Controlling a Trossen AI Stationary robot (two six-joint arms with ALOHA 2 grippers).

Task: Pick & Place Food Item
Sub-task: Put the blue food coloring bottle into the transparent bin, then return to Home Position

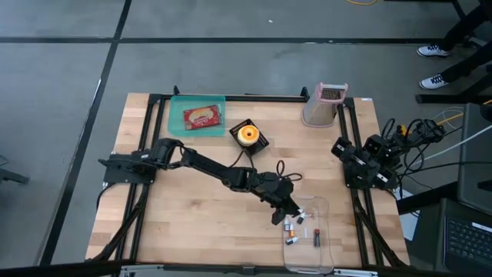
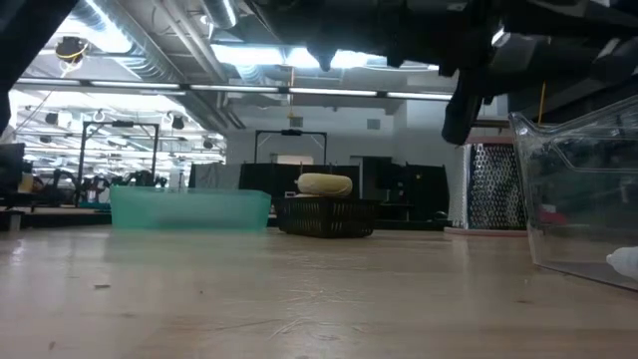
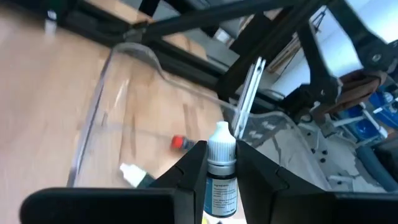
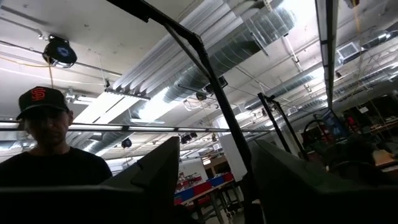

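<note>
At the far left of the table sits a teal tray (image 1: 174, 123) with a red packaged snack (image 1: 201, 117) lying flat in it, and just beside it to the right stands a small dark basket (image 1: 258, 143) with an orange-yellow food item (image 1: 247, 135) in it; both look like the sort of things the task is about, and both lie well apart from the arm at work. The left arm reaches from its base at the table's left edge diagonally toward the near right, so that the left gripper (image 1: 287, 218) hangs at the rim of a clear plastic bin (image 1: 326, 208). Its fingers pinch a small white dropper bottle (image 3: 220, 177) by the body, cap up, probably so that it comes down into the bin upright. The bin already holds a few other small bottles (image 1: 296, 230), one with a red cap. A pink grater (image 1: 324, 103) stands at the far right. The right gripper (image 1: 347, 156) waits folded back at the table's right edge, pointing upward with its fingers spread and nothing between them.
</note>
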